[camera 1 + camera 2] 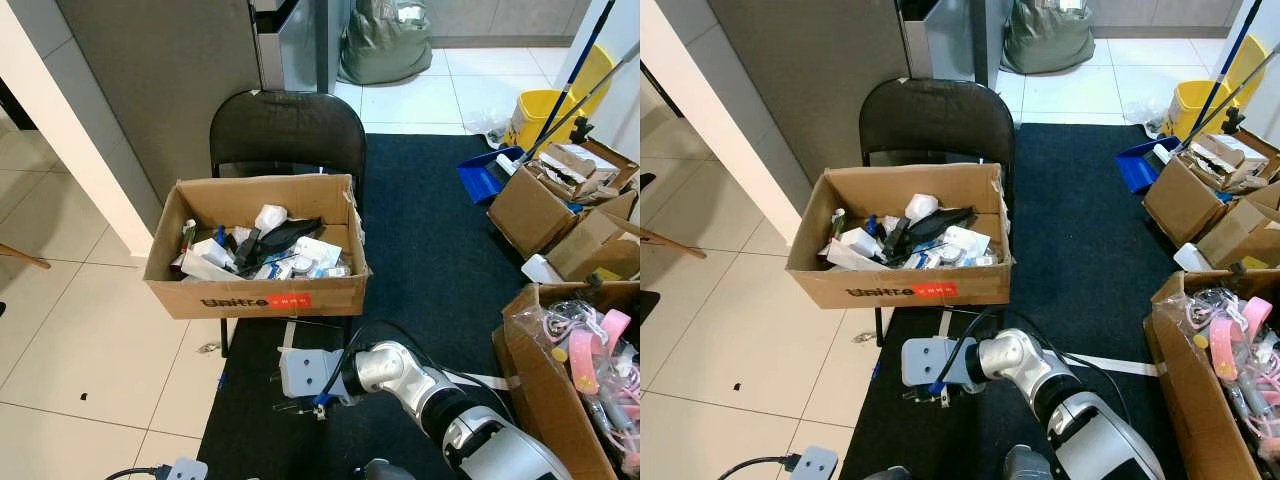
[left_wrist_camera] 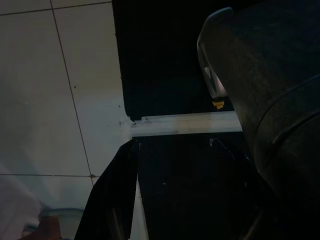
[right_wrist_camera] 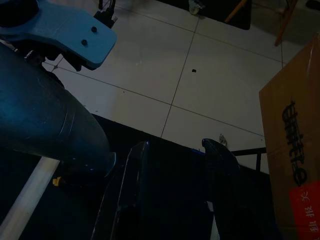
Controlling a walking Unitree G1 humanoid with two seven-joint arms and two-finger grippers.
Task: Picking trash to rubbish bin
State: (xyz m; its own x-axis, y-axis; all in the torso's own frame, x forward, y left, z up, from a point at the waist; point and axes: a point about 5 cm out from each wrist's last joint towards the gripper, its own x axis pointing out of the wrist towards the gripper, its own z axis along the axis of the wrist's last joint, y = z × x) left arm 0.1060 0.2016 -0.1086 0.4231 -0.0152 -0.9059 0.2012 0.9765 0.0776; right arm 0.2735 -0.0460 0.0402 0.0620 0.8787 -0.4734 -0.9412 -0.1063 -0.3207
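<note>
The right gripper (image 3: pixel 172 195), fingers apart and empty, hangs low over the black carpet (image 1: pixel 420 250) before the trash-filled brown cardboard box (image 1: pixel 260 300) on a black folding chair (image 1: pixel 287 130). Best lift clear of its front wall first.

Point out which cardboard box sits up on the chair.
The trash-filled cardboard box with the red label, resting on the black folding chair. The other boxes stand on the floor at right.

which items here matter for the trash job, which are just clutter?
Job:
cardboard box of trash on the black chair
right pincer, open, empty, low over the dark carpet

Clutter:
yellow mop bucket
blue dustpan
green sack
</note>
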